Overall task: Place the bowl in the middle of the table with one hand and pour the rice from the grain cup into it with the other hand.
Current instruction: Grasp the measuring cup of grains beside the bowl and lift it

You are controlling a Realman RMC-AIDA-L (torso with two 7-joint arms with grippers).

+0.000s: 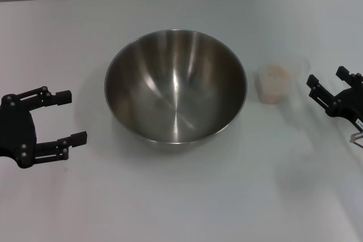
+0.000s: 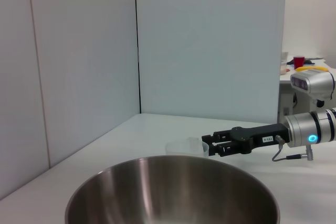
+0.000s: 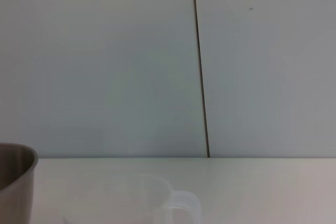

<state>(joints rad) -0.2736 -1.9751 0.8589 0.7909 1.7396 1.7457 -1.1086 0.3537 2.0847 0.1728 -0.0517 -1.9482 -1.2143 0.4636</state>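
1. A steel bowl [image 1: 176,93] stands upright on the white tabletop [image 1: 170,196], between the two grippers.
2. The left gripper [image 1: 74,118] is raised above the tabletop, near the bowl's left side but apart from it. Its two fingers are spread wide and hold nothing.
3. A clear cup [image 1: 276,80] stands upright on the tabletop between the bowl and the right gripper [image 1: 326,86], close to the bowl without touching it.
4. Pale rice [image 1: 275,76] fills the cup's lower part.
5. The right gripper sits just beside the cup, on the side away from the bowl, pointing at it. Its fingers are parted, neither one touching the cup.
6. In the left wrist view, the right gripper [image 2: 206,145] reaches in behind the bowl's [image 2: 173,192] far rim, its tips right at the faint cup [image 2: 185,146].
7. In the right wrist view, the cup [image 3: 144,200] is close ahead, its handle turned away from the bowl's [image 3: 16,182] wall.
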